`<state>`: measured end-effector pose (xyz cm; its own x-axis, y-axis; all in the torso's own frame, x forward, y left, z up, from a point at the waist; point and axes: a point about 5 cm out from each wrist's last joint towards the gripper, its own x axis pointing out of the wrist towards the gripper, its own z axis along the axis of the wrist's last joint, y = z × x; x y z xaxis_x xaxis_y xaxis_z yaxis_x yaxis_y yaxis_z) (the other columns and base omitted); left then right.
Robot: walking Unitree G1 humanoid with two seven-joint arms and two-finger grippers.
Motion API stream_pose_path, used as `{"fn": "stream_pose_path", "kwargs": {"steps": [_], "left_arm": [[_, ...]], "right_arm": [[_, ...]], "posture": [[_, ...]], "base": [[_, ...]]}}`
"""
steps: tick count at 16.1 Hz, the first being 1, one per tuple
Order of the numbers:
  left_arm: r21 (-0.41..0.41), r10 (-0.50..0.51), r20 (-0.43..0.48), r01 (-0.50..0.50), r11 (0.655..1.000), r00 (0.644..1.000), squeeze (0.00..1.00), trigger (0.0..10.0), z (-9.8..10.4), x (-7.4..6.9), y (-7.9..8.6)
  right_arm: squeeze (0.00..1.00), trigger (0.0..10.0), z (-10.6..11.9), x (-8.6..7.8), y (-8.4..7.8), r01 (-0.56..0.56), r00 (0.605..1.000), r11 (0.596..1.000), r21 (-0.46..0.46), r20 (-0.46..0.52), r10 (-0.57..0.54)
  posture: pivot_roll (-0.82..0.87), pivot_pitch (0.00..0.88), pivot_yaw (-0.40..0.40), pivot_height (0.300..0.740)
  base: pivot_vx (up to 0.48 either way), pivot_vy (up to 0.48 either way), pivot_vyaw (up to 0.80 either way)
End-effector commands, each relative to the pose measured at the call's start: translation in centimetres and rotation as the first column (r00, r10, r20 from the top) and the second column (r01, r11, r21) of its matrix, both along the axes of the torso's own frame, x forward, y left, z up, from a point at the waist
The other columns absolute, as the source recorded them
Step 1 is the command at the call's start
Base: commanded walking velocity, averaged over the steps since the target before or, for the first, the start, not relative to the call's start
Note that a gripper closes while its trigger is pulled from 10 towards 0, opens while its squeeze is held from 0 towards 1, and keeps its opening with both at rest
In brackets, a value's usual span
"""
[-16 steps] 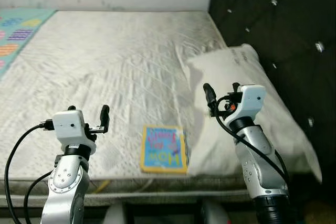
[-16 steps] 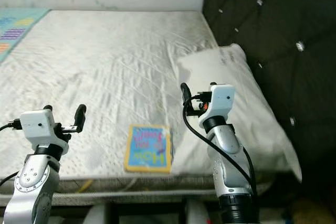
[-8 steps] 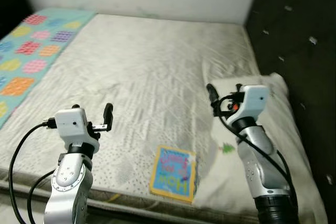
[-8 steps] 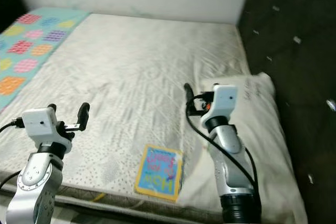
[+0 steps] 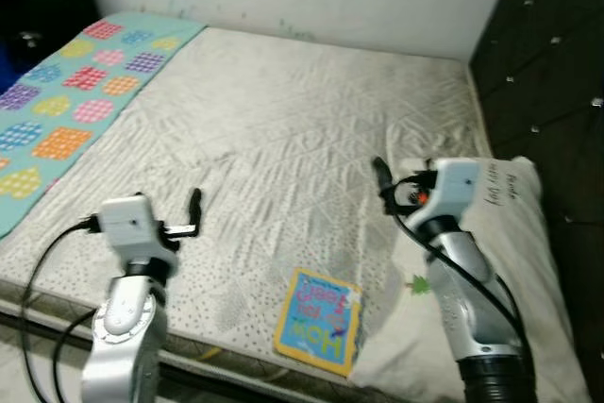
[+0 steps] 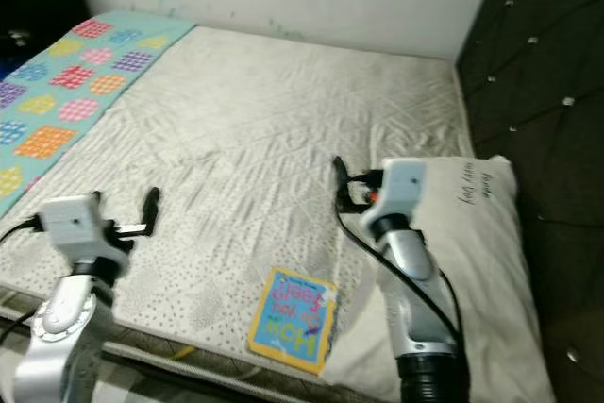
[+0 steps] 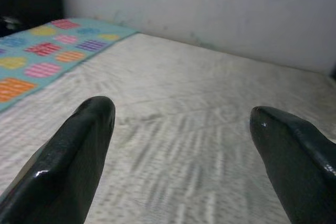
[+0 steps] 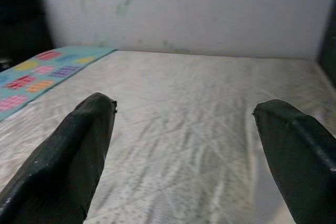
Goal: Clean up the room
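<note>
Head camera, left eye: there's a bed (image 5: 283,139) with a pale quilted cover, and a colourful book (image 5: 319,321) lying flat near the front edge, just beside the white pillow (image 5: 514,261) by the dark tufted headboard (image 5: 547,54). A teal patchwork blanket (image 5: 66,101) lies on the far left side. Both arms are raised over the front edge, the left gripper (image 5: 193,214) well to the left of the book and the right gripper (image 5: 382,179) above and right of it, neither touching anything.

Right eye: same layout, book (image 6: 293,317) between the two arms.

Left wrist: fingers (image 7: 79,150) spread wide apart, nothing between them, bedcover and blanket beyond.

Right wrist: fingers (image 8: 79,150) also wide apart and empty, looking over the bed to the white wall (image 8: 184,9).
</note>
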<state>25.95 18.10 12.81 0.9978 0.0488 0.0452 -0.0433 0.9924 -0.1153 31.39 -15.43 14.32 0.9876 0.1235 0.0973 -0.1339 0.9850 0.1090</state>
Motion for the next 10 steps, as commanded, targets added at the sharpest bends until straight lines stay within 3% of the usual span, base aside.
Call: {"fn": "stream_pose_path", "kwargs": {"steps": [1, 3, 7, 10], "left_arm": [[0.004, -0.006, 0.003, 0.006, 1.000, 1.000, 0.00, 10.0, 0.21, 0.00, 0.19], [-0.001, -0.011, 0.004, 0.011, 1.000, 1.000, 0.00, 10.0, 0.20, 0.01, 0.15], [-0.040, -0.013, 0.004, 0.013, 0.999, 1.000, 0.00, 10.0, 0.12, 0.05, 0.00], [-0.061, -0.009, 0.001, 0.009, 0.998, 1.000, 0.00, 10.0, 0.11, 0.12, 0.11]], "right_arm": [[0.00, 10.0, 0.44, 0.02, 0.17, 0.000, 1.000, 1.000, 0.001, 0.011, 0.000], [0.00, 10.0, 0.40, 0.04, 0.16, 0.001, 1.000, 1.000, 0.012, 0.005, -0.001], [0.00, 10.0, 0.19, 0.00, 0.01, 0.002, 1.000, 1.000, 0.010, -0.007, -0.002], [0.00, 10.0, 0.16, 0.06, 0.01, -0.001, 1.000, 1.000, 0.008, -0.010, 0.001]], "posture": [[-0.01, 0.000, -0.006, 0.740], [-0.01, 0.000, -0.006, 0.740], [-0.02, 0.000, -0.012, 0.740], [-0.01, 0.000, -0.017, 0.740]], "base": [[0.000, 0.000, 0.00], [0.000, 0.000, 0.00], [0.000, 0.000, -0.74], [0.000, 0.000, 0.00]]}}
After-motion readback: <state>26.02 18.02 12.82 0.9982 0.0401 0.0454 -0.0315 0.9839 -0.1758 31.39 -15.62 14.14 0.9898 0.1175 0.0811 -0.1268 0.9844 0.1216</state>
